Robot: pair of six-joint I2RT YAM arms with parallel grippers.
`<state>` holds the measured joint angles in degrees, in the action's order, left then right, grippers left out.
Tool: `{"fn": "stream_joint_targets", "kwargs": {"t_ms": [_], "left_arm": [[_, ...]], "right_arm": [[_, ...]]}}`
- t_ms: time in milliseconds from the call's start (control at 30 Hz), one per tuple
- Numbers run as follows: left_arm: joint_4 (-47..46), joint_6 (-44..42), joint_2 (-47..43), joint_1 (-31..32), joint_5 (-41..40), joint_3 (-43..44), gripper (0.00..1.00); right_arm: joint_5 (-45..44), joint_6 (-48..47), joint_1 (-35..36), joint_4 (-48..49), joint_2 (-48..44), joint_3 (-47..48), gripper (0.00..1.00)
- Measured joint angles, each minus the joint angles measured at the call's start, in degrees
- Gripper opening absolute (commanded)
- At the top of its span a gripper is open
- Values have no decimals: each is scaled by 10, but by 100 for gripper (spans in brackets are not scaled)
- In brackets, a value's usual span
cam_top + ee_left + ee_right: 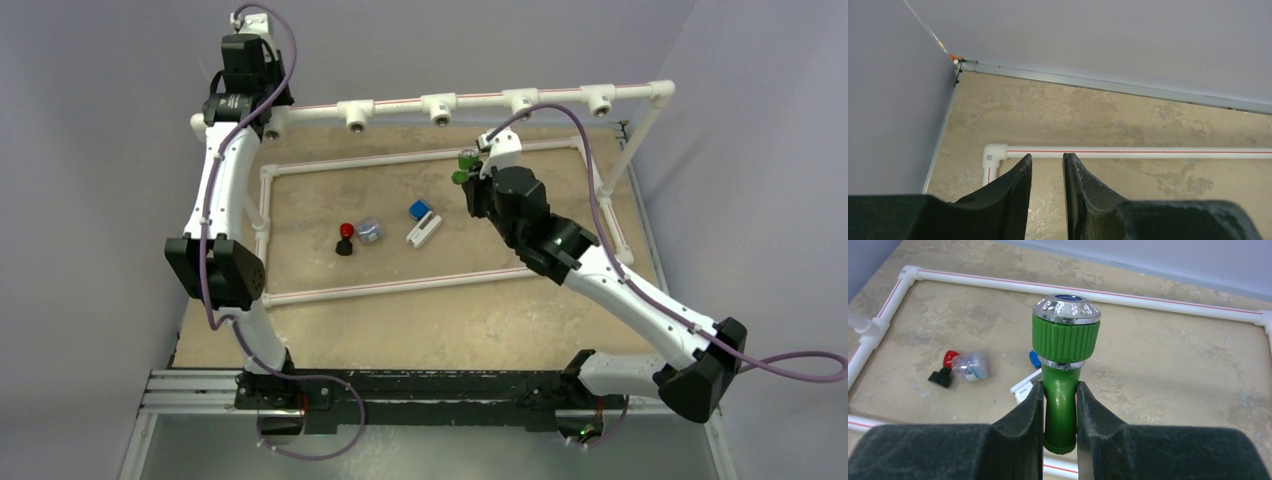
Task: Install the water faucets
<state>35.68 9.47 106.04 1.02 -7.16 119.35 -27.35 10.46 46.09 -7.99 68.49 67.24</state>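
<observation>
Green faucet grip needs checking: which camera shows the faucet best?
Right wrist view: the green faucet fills the frame, its stem clamped in the right pincer. The top external view shows it tiny; the left wrist view shows none of it.

Status: left arm [213, 190] stood tall at the far left corner, elbow folded low near its base, wrist high. The left gripper [1047, 159] pointed down and outward, its fingers [1018, 185] parted by a narrow gap with nothing between them. From overhead its tips sat under the wrist, so contact below couldn't be judged. The right arm [625, 290] stretched forward and left, elbow low at the right. The right gripper [1059, 387] was clamped on the green faucet [1065, 332] stem, head beyond the fingertips.
</observation>
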Motion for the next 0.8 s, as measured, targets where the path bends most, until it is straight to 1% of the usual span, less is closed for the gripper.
{"fn": "stream_joint_targets", "kwargs": {"t_ms": [200, 467, 600, 800], "left_arm": [[-38, 1, -3, -3, 8, -35, 22], [-92, 5, -37, -3, 19, -91, 20], [-96, 5, -49, -3, 26, -105, 19], [-93, 11, -61, -3, 43, -119, 15]], "right_arm": [[40, 0, -63, -8, 55, 47, 0], [91, 4, -123, -8, 116, 76, 0], [105, 5, -148, -8, 143, 87, 0], [118, 4, -173, -7, 179, 118, 0]]}}
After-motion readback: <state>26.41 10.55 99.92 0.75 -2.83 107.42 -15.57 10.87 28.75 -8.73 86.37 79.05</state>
